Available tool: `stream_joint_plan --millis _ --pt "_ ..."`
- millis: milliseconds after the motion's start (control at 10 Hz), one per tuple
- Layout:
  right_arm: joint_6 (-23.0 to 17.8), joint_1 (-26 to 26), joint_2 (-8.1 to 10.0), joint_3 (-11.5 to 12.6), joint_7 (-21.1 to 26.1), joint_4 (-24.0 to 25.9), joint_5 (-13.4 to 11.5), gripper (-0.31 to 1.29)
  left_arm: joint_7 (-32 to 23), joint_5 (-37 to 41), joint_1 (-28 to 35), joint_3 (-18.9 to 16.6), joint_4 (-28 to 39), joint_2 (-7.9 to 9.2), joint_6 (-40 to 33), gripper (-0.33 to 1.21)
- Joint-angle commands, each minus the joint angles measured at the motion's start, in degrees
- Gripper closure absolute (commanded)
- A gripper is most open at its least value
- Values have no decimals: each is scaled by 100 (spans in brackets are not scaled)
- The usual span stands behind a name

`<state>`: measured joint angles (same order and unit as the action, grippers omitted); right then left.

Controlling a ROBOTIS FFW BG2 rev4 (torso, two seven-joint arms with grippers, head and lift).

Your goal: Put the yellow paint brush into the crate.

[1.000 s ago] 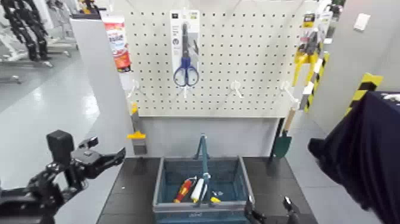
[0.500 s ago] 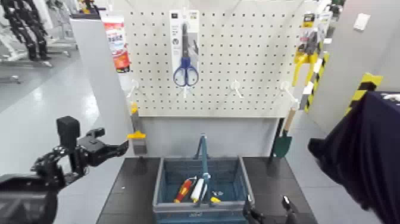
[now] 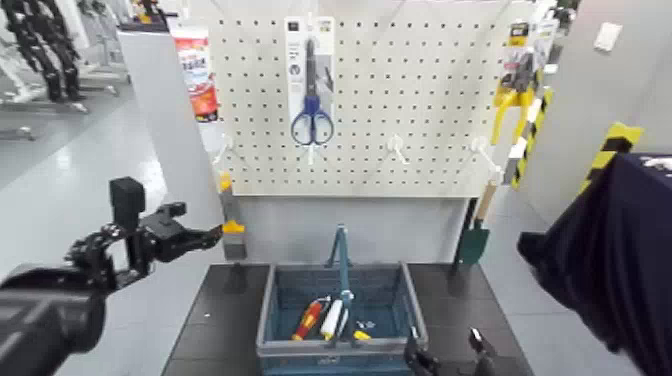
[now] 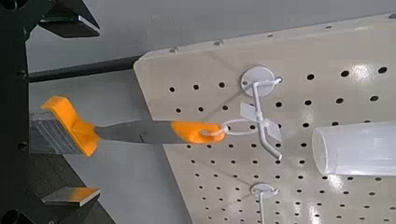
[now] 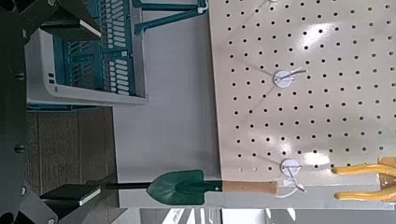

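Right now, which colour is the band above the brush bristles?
Orange-yellow; the brush shows best in the left wrist view, hanging on the pegboard.

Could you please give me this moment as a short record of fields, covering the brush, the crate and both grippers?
brush: yellow paint brush hangs from a pegboard hook by its handle loop, bristles down
crate: crate on the dark table, holding a few tools
left gripper: left gripper open, raised beside the brush, not yet touching it
right gripper: right gripper low, in front of the crate, jaws open
task state: brush not yet taken
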<state>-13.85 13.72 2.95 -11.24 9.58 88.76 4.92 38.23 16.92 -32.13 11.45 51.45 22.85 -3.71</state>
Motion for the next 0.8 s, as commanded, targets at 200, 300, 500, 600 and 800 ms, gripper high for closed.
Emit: stream_joint_plan --millis 200,300,500,600,800 --pt "14 -54 12 -63 -9 -26 9 15 176 163 -531 367 -707 -44 -227 11" --pt "14 -71 12 -89 -9 -34 9 15 237 242 -655 411 -909 -88 -341 11" --pt "14 -80 12 -106 -9 -43 26 15 325 303 -822 499 -1146 -194 -473 11" --pt "14 -89 12 -106 -17 -43 26 15 352 347 -901 543 -1243 -229 -526 11" --pt "5 -115 21 -142 -17 -61 35 15 378 409 -1006 586 -1304 -264 -561 10"
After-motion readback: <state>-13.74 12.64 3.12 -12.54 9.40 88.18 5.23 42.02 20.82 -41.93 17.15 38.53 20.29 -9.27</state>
